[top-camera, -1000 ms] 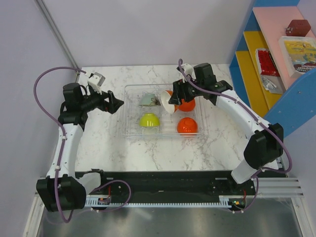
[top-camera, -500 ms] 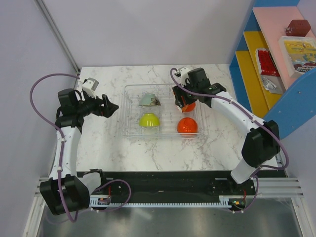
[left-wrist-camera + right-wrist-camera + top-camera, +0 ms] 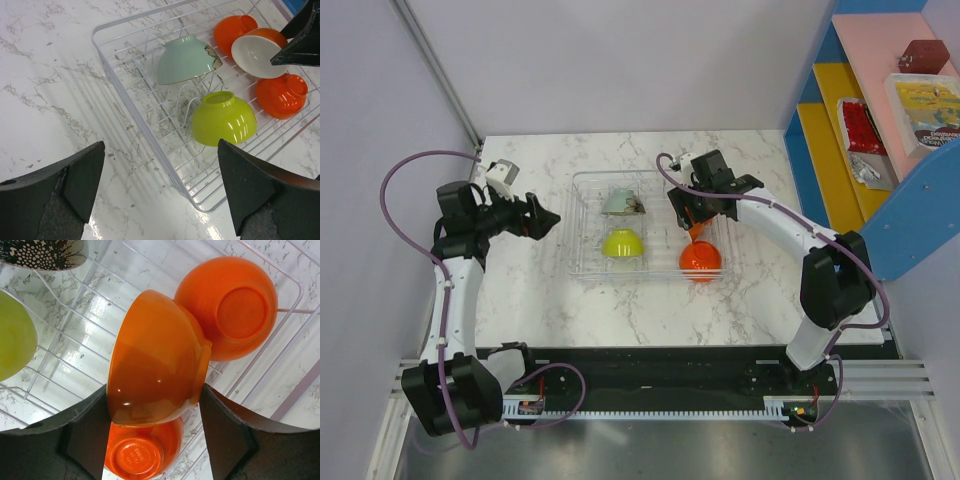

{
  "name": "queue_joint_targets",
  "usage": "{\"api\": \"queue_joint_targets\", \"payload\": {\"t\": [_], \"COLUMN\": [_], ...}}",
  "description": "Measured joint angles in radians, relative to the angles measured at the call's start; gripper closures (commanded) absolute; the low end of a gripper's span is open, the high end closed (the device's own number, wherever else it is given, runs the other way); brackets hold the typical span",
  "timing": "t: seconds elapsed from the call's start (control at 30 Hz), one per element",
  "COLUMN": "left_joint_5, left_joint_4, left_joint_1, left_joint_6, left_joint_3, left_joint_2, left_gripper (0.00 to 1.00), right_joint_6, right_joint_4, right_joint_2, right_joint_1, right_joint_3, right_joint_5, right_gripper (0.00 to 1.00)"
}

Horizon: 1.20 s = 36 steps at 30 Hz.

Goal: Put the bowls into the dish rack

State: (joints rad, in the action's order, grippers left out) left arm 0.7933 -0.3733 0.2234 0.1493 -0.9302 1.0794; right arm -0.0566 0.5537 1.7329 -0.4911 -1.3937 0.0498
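The clear dish rack sits mid-table and also shows in the left wrist view. In it are a pale green bowl, a lime bowl and an upside-down orange bowl. My right gripper is shut on an orange bowl with a white inside, held tilted on edge over the rack's right side. It hangs between that bowl and another upturned orange bowl. My left gripper is open and empty, just left of the rack.
A blue shelf unit with yellow and pink shelves and packaged goods stands at the right edge of the table. The wall runs close behind the rack. Bare marble table lies in front of the rack and to its left.
My right gripper has carried the orange bowl nearer and down into the rack's right side, turning it on edge. My left arm drew back slightly to the left, then held still.
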Motion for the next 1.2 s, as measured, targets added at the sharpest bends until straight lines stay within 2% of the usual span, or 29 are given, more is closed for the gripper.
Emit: {"api": "queue_joint_targets", "payload": {"t": [0.43, 0.8, 1.2], "left_joint_5": [0.004, 0.004, 0.004], "left_joint_4": [0.000, 0.001, 0.002], "left_joint_1": [0.006, 0.007, 0.013], "left_joint_6": [0.000, 0.000, 0.000], "left_joint_3": [0.004, 0.005, 0.014], "left_joint_2": [-0.007, -0.016, -0.025], "left_gripper": [0.00, 0.00, 0.00], "right_joint_6": [-0.018, -0.149, -0.292], "right_joint_4": [0.011, 0.048, -0.021], "right_joint_2": [0.006, 0.092, 0.171], "right_joint_1": [-0.022, -0.168, -0.283], "right_joint_3": [-0.002, -0.087, -0.097], "right_joint_5": [-0.025, -0.250, -0.480], "right_gripper": [1.00, 1.00, 1.00]}}
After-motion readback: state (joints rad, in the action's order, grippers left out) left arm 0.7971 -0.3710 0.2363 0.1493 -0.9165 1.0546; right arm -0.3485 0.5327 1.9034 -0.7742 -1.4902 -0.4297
